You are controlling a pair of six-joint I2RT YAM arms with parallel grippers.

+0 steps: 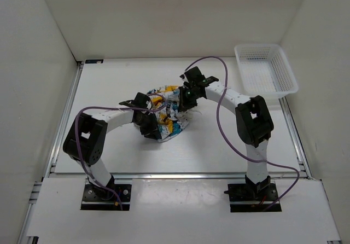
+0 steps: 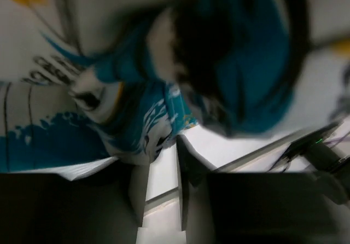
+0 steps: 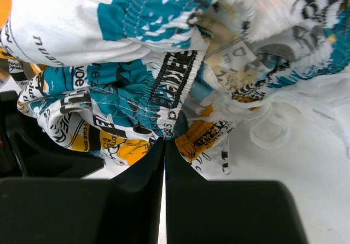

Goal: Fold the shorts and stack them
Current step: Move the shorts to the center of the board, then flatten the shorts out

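A pair of shorts [image 1: 165, 111], white with teal, yellow and black print, lies crumpled mid-table. My right gripper [image 1: 186, 98] is at its far right edge. In the right wrist view that gripper [image 3: 164, 141] is shut, its fingers pinching a fold of the elastic waistband [image 3: 174, 85], with the white drawstring [image 3: 273, 129] loose to the right. My left gripper [image 1: 147, 126] is at the near left edge of the shorts. In the blurred left wrist view it [image 2: 162, 152] is nearly shut, with bare table between the fingers and the cloth [image 2: 126, 129] hanging just beyond the tips.
A white plastic basket [image 1: 266, 70] stands at the far right of the table. White walls enclose the table at the left, back and right. Purple cables loop over both arms.
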